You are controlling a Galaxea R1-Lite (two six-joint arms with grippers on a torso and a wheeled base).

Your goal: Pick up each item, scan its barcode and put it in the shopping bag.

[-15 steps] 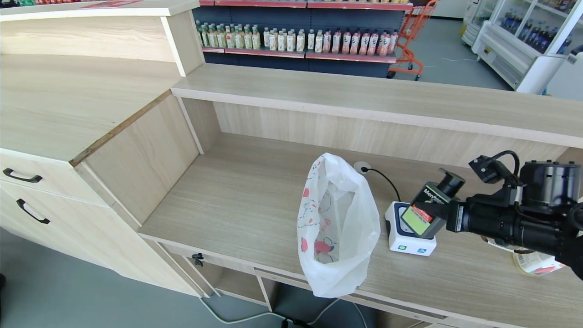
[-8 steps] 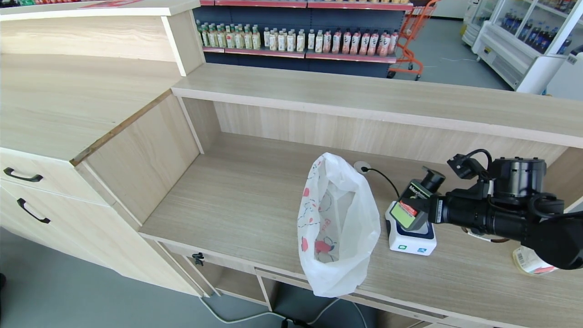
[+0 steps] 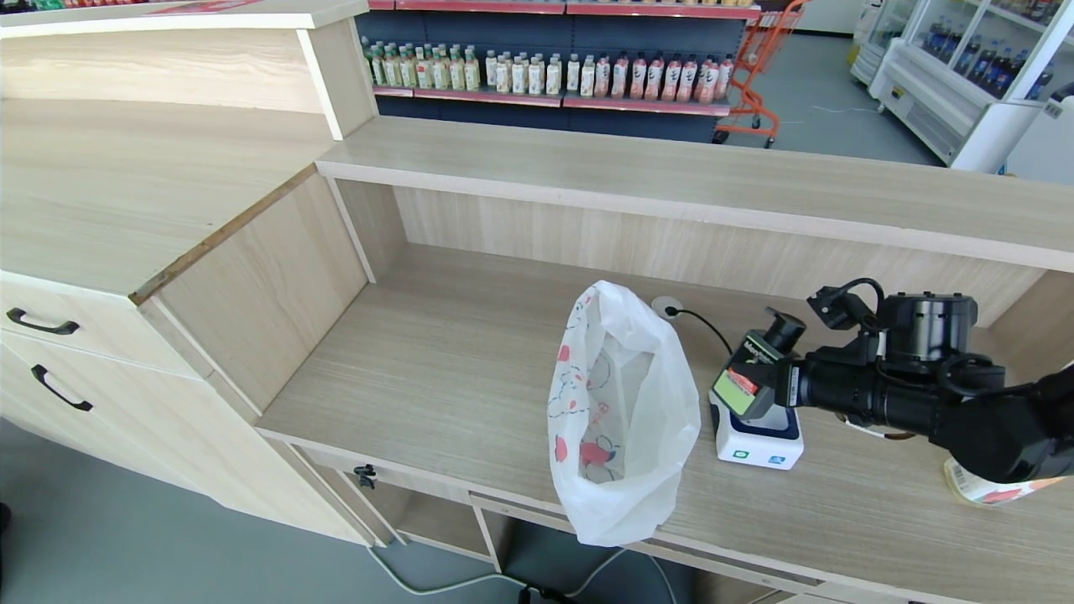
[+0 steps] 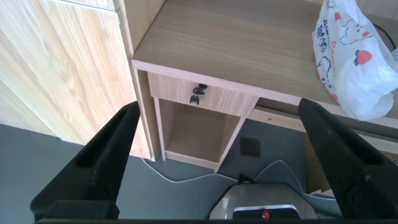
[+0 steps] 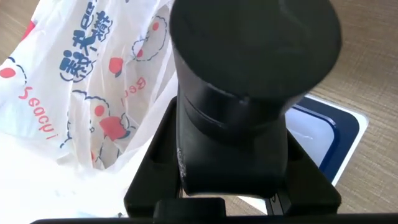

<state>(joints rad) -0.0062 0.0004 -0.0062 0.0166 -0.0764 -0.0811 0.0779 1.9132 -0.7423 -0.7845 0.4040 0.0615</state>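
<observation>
Head view: the right hand [image 3: 779, 387] pinches a dark bottle [image 3: 742, 382], black-capped with a green and red label, tilted just above the scanner [image 3: 755, 443] on the bench [image 3: 453, 369]. This looks like the scan step. Next, the bottle should be carried across to the open mouth of the bag [image 3: 625, 419], just beside the scanner, and let go.

Left wrist view: the left hand [image 4: 219, 124] is spread, holding nothing, off the bench's front edge.

Right wrist view: the bottle's round cap sits over the scanner's screen, bag alongside.
</observation>
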